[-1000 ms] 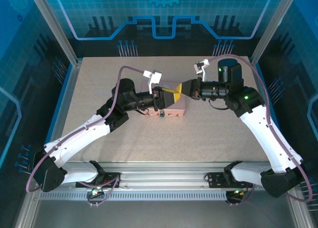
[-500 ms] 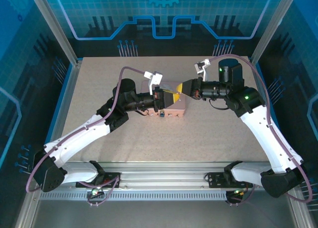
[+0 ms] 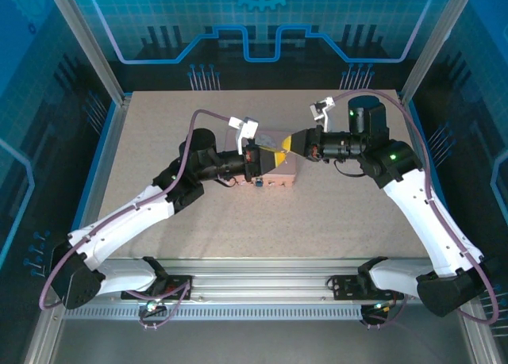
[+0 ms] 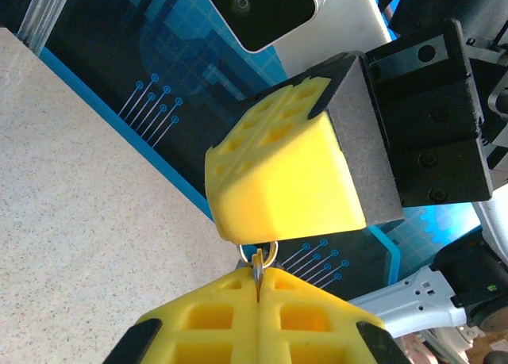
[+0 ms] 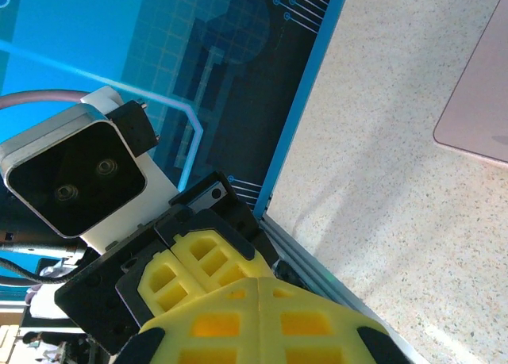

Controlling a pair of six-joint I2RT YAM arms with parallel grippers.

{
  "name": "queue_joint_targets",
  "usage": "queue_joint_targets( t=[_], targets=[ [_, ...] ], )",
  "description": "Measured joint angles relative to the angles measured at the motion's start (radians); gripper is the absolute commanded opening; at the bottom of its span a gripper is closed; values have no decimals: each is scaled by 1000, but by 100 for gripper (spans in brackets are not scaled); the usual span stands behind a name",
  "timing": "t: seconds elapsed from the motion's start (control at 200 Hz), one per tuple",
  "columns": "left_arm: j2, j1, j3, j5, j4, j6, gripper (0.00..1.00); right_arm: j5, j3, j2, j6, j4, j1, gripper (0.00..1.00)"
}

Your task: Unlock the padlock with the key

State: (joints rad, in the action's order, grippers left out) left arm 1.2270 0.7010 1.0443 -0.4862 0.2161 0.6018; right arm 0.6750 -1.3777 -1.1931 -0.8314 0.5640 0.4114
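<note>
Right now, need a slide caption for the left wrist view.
Left gripper pinches the small key, tip to tip with the shut right gripper.

Top external: fixed above and behind the arm bases, facing forward and down. It stands far enough back to take in the whole table (image 3: 159, 142) and both arms.

Left wrist: mounted close behind the left gripper (image 4: 258, 300), looking along its fingers at the right gripper (image 4: 278, 189), near enough to show the key (image 4: 258, 270) pinched at the seam. The right wrist camera (image 4: 262, 7) faces it.

Right wrist: mounted close behind the right gripper (image 5: 258, 316), looking at the left gripper (image 5: 198, 261) and the left wrist camera (image 5: 71, 174).

Shared: the wrist views oppose each other. All three views cover the grippers' meeting point, and the top and right wrist views also share the pink tin (image 5: 484, 102).
</note>
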Motion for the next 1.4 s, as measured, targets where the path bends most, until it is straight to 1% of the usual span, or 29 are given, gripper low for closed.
queue_joint_targets(
  t=[0.035,0.175,0.25,0.545,0.68,0.74,0.841,0.926,0.961,1.191,1.226,1.241,1.306,1.336,1.401],
  targets=[
    [-1,1,0,1,-2,-1,8,3,3,2,0,-1,0,0],
    [-3,2,-2,1,-3,-2,8,8,6,4,-4,-3,0,0],
    [-3,2,-2,1,-2,-3,12,8,6,5,-6,-4,0,0],
    [-11,2,-8,3,-4,-3,10,8,8,8,-7,-5,-1,0],
    [-15,2,-15,3,-7,-2,13,7,16,11,-8,-5,-2,0],
    [-20,2,-21,3,-18,-3,12,5,17,13,-11,-8,-8,0],
    [-26,2,-29,3,-33,-3,11,1,17,19,-15,-15,-17,0],
    [-30,2,-30,3,-32,-3,6,-2,17,20,-16,-16,-18,0],
    [-32,2,-30,3,-32,-1,0,-2,18,20,-18,-16,-18,0],
    [-34,2,-30,8,-40,-8,0,-1,32,23,-26,-33,-18,0],
    [-34,2,-30,12,-47,-10,0,-1,36,23,-26,-37,-18,4],
    [-34,2,-29,13,-50,-11,0,-1,39,23,-26,-38,-18,8],
    [-34,2,-22,23,-76,-22,0,-2,48,24,-29,-39,-19,28],
    [-33,2,-15,27,-94,-27,0,-3,53,25,-26,-40,-21,35],
    [-29,2,11,47,-155,-45,0,-11,62,30,-13,-40,-32,42]
  ],
)
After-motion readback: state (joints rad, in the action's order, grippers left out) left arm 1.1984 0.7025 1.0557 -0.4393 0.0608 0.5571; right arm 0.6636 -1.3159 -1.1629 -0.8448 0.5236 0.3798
